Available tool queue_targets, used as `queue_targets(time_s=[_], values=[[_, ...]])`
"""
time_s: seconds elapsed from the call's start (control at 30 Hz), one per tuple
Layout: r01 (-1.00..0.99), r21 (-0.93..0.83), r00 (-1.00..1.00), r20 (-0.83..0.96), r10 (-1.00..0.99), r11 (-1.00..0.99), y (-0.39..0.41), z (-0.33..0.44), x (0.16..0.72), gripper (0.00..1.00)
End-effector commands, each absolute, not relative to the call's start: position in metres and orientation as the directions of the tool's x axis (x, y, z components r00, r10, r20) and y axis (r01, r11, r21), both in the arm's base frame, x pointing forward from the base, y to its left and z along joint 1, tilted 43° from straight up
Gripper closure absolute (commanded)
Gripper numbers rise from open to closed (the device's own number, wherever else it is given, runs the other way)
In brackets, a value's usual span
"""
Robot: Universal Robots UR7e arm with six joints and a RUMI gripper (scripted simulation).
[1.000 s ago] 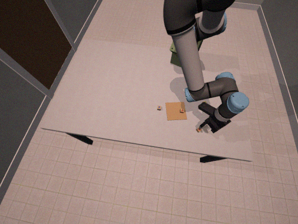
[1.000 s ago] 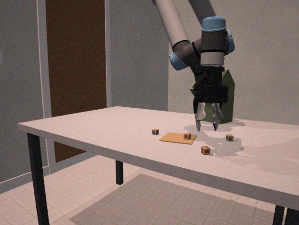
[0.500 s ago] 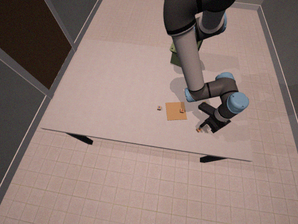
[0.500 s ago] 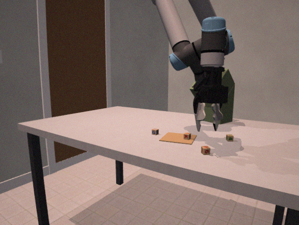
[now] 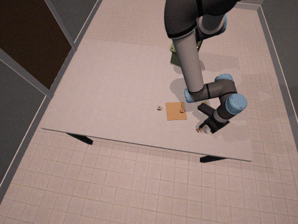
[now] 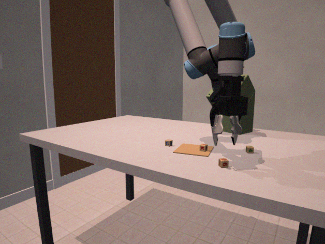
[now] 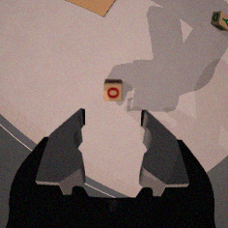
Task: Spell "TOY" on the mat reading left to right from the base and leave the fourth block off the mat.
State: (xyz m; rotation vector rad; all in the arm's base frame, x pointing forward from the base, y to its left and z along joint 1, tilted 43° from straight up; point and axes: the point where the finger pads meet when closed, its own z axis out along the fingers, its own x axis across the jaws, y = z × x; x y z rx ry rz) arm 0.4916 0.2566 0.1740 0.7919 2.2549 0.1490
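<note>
My gripper [image 6: 224,145] [image 7: 113,110] is partly open and empty, above the table. The block with a red O on top [image 5: 198,130] [image 6: 223,163] [image 7: 113,91] lies on the table off the mat, just ahead of the fingertips in the wrist view. The orange mat [image 5: 172,114] [image 6: 185,150] [image 7: 96,5] bears one block with red marks [image 5: 181,110] [image 6: 203,147], near its edge; its top letter is too small to read surely. A block with blue letters [image 5: 159,107] [image 6: 168,142] lies off the mat's other side. A green-lettered block [image 5: 204,102] [image 6: 249,149] [image 7: 220,20] lies off the mat, partly hidden in the top view.
A green angular stand [image 5: 176,60] [image 6: 248,105] is at the back, under the arm. The table's front edge [image 5: 149,145] [image 6: 162,171] lies beyond the O block. The arm and its shadow cover part of the table around the green-lettered block.
</note>
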Motion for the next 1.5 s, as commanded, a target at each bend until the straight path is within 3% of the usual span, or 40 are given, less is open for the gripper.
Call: queue_targets(time_s=[0.0, 1.47], values=[[0.497, 0.327, -0.544, -0.604, 0.582, 0.804, 0.256, 0.169, 0.497, 0.63], [0.497, 0.327, -0.544, -0.604, 0.582, 0.804, 0.252, 0.145, 0.52, 0.63]])
